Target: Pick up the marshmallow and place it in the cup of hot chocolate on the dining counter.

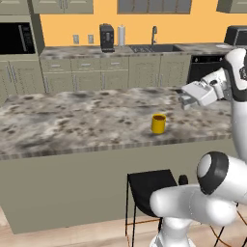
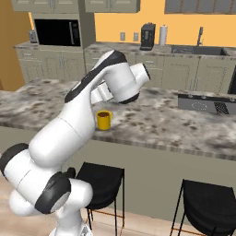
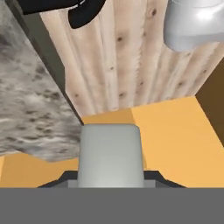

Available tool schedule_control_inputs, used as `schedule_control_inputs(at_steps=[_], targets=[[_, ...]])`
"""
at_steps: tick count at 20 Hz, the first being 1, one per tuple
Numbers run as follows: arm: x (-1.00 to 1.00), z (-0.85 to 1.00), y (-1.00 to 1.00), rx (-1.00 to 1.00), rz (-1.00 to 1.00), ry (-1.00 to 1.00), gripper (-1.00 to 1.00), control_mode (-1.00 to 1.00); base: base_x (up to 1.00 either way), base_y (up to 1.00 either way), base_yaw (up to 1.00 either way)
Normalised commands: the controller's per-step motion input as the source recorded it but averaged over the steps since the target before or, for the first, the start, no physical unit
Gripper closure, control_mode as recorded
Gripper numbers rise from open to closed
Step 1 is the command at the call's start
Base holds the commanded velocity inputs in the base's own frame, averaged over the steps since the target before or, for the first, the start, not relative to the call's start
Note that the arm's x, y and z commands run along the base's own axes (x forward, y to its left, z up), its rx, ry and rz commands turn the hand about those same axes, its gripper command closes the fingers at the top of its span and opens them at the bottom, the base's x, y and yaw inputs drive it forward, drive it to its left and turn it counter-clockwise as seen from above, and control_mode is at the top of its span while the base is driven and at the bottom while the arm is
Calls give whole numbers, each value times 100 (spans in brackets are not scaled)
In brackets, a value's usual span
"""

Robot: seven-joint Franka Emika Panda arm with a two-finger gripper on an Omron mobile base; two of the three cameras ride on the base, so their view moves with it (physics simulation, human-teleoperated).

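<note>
Looking at this one, the whole thing comes down to where the cup [image 1: 158, 123] sits relative to the gripper [image 1: 185, 102]. In the left base view the cup stands upright on the counter [image 1: 72, 120], close to the front edge. The gripper hangs up in the air to the right of it and higher, well apart. So my read is that the coming move is a sideways carry to the left in that view, then a drop in height over the cup's mouth.

In the hand view the jaws are pressed together on the marshmallow [image 3: 110, 151], a pale block sitting right between the dark fingertips, with the gripper [image 3: 110, 177] clamped at its base. It looks taller than wide there, so its long axis seems to run out along the fingers, sticking forward past the tips. That's a guess from one angle though.

The hand camera looks past the counter edge [image 3: 48, 74] at the wood floor [image 3: 118, 57], not at the cup. So I'd say the hand is tilted and needs turning to point down before letting go.

From the right base view the cup [image 2: 104, 120] shows its dark brown fill, just below the arm's elbow.
</note>
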Motion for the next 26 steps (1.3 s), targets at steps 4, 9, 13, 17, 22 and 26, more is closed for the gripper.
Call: schedule_control_inputs(at_steps=[4,9,13,17,22,26], targets=[[38,-16,0,28,28,1,100,-100,0,0,0],[35,-11,1,6,7,2,100,-100,0,0,0],[24,-19,0,-1,0,0,100,-100,0,0,0],[14,-29,0,-2,0,-1,100,-100,0,0,0],[22,-28,3,-1,0,-7,100,-100,0,0,0],[35,-29,1,0,0,-1,100,-100,0,0,0]])
